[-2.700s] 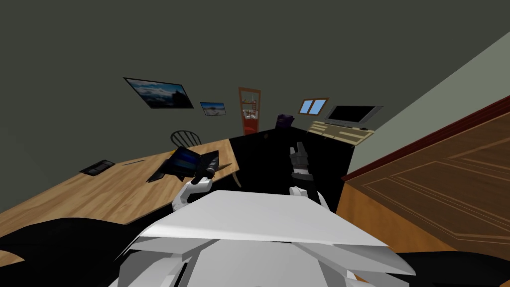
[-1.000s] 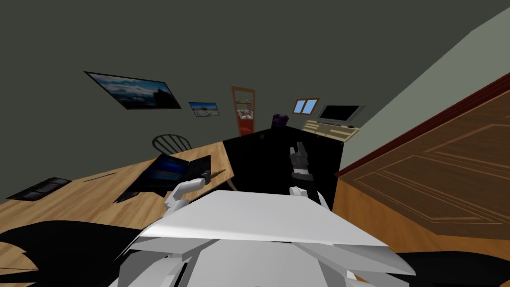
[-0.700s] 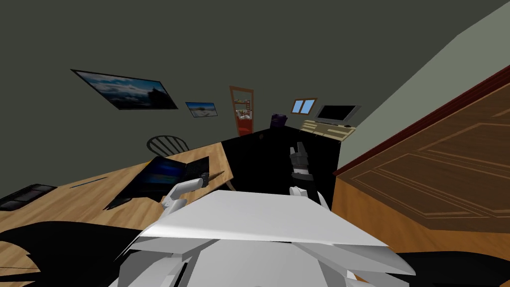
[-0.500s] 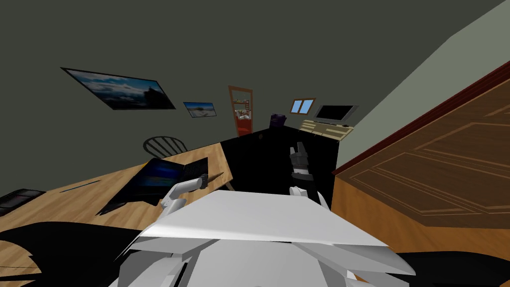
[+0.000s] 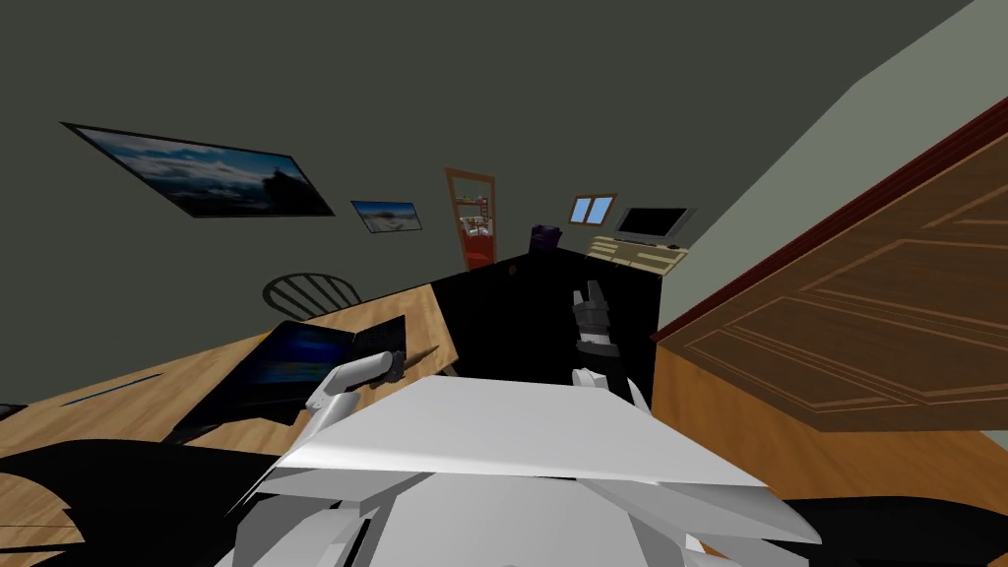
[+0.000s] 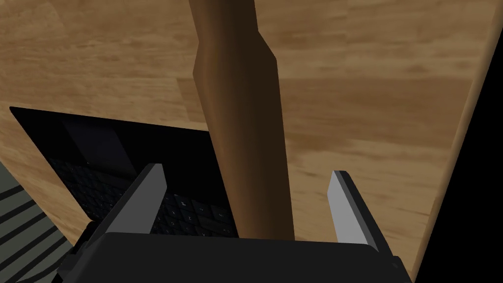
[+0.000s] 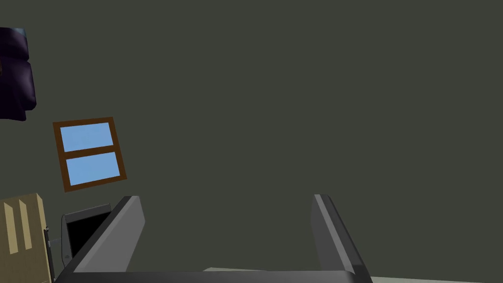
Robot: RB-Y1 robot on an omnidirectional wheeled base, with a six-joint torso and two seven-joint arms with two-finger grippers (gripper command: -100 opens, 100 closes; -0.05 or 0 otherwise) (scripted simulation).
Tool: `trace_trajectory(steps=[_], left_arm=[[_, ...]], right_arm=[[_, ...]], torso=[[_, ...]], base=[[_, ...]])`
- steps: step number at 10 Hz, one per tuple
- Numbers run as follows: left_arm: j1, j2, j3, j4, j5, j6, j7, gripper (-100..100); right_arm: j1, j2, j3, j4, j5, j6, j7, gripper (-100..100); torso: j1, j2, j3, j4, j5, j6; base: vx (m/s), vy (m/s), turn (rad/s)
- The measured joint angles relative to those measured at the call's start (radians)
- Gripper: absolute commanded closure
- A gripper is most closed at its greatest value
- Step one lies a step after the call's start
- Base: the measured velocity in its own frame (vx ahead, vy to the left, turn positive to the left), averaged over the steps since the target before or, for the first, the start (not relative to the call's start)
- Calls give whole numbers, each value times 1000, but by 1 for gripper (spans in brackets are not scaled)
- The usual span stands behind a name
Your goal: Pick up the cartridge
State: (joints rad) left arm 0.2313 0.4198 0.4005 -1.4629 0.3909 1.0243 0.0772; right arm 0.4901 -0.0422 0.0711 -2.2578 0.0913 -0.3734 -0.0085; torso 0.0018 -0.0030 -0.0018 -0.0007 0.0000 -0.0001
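Left fingers [image 6: 147,196]: spread wide and clamping nothing. Neither blade touches anything.
Left gripper [image 6: 246,170]: positioned over the corner of a wooden table [image 6: 373,123], with the fingers pointing down at the tabletop.
Cartridge [image 6: 240,123]: dark brown and long, with a shoulder partway along where its width changes. It runs lengthwise through the gap between the left fingers, from the gripper body out past the fingertips. It is clear of both blades. Whether it rests on the wood or sits above it cannot be determined.
Laptop [image 6: 123,147]: black and open, lying on the table. Its keyboard shows past one left finger and passes behind the cartridge.
Table edge: past the other left finger, the tabletop ends in a straight edge near that blade. A black area [image 6: 484,196] lies beyond it.
Open room: bare wood extends beyond the left fingertips on both sides of the cartridge, out to the laptop on one side and the edge on the other.
Chair [image 5: 310,292]: dark with a spindle back, standing beyond the laptop as seen from the left fingers.
Right fingers [image 7: 125,231]: wide apart, empty and touching nothing.
Right gripper [image 5: 591,292]: raised with the fingers pointing up, over the black area. It is well apart from the left fingers and the table.
Door [image 5: 866,325]: brown and panelled, on the side of the right fingers away from the table.
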Motion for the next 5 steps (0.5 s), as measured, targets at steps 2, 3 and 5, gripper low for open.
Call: trace_trajectory(steps=[2,3,5], left_arm=[[-10,11,9,25,13,23,2,0],[-10,11,9,25,12,22,2,-100],[-38,2,8,69,-14,4,23,-100]], right_arm=[[0,0,0,0,0,0,0,0],[0,0,0,0,0,0,0,0],[0,0,0,0,0,0,0,0]], torso=[[-1,1,0,0,0,0],[-1,2,1,0,0,0],[1,7,4,1,0,0]], base=[[10,5,-9],[-43,31,-137],[-84,50,-167]])
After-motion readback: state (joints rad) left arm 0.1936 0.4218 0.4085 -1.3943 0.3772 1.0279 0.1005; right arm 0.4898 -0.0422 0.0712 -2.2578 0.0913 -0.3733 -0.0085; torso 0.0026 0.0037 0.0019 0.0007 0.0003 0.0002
